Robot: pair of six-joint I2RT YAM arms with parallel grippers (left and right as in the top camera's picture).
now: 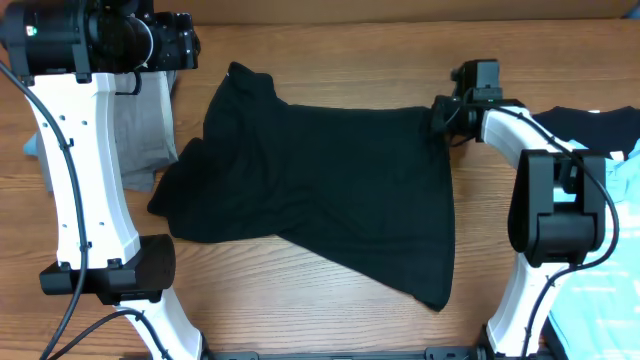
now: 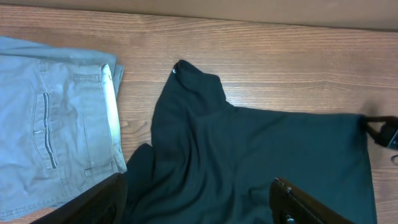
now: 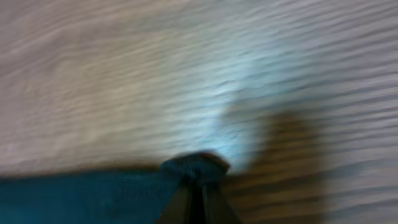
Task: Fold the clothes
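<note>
Find the black T-shirt [image 1: 320,190] spread in the middle of the desk [image 1: 340,50], rumpled and partly doubled over on its left side. Note the right jaws clamped shut on its far right corner [image 1: 437,115]; in the right wrist view, see only a dark bunched fold [image 3: 196,167] nipped between them, all blurred. Note the left jaws standing wide apart, holding nothing, hovering over the far left of the desk, with grey trousers [image 2: 56,124] below and to one side.

Judge the step as drawing that pinched corner outward to smooth the shirt. Lift only enough to clear the wood, then carry the corner rightward, keeping low, letting the cloth drag along flat. Avoid tugging hard on so small a pinch of soft fabric, likely to slip free. Bring the left jaws down onto the left end to pin it or to match the lift, so as to stop the whole shirt sliding. Aim to lay the cloth flat before letting go. Steer clear of the trousers and of the light blue and dark clothes [image 1: 628,175] at the right edge.

Read the long axis as running left to right across the desk, tilted a little: collar [image 1: 238,72] toward the far left, hem [image 1: 440,220] toward the right, dropping to a near-right corner. Cannot tell front from back, nor make out any logo beyond a small pale speck [image 2: 175,71] at the collar.
</note>
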